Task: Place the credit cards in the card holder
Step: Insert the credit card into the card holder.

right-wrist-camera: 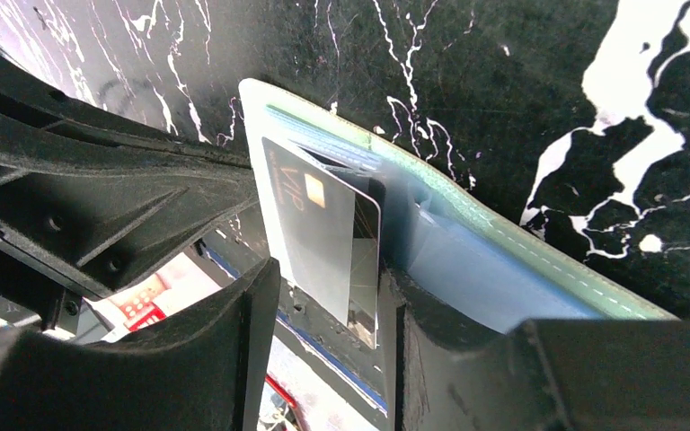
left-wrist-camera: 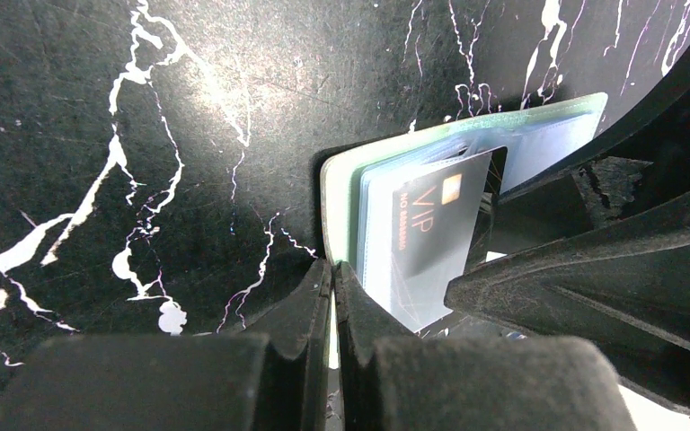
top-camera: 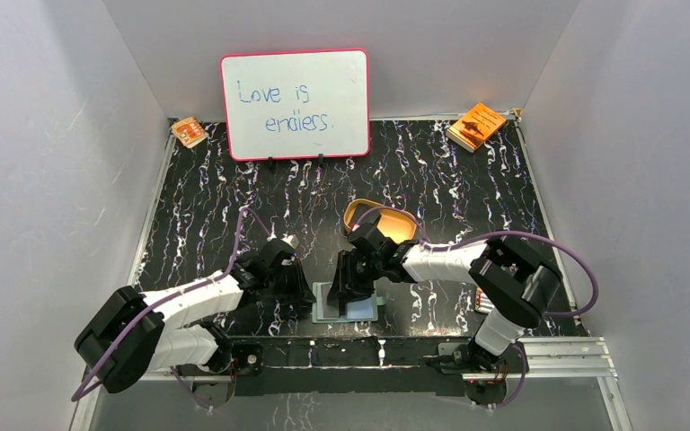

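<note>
Nearest, the left gripper has its jaws pressed fully together on the near-left edge of the card holder. It seems to pinch the green cover there, pinning the holder open and flat on the counter.

Just above the holder's pale blue pockets, the right gripper stands about half open with a dark credit card marked VIP in the gap. It does not appear to grip the card. The card is tilted, its leading end at the mouth of a pocket and its trailing end raised off the holder.

I judge the step in hand to be the insertion itself, only partly done. The next move calls for gripping the card and sliding it along the pocket's line while the holder is held down, then letting go.

Beyond the holder sits a tan oval tray.
</note>
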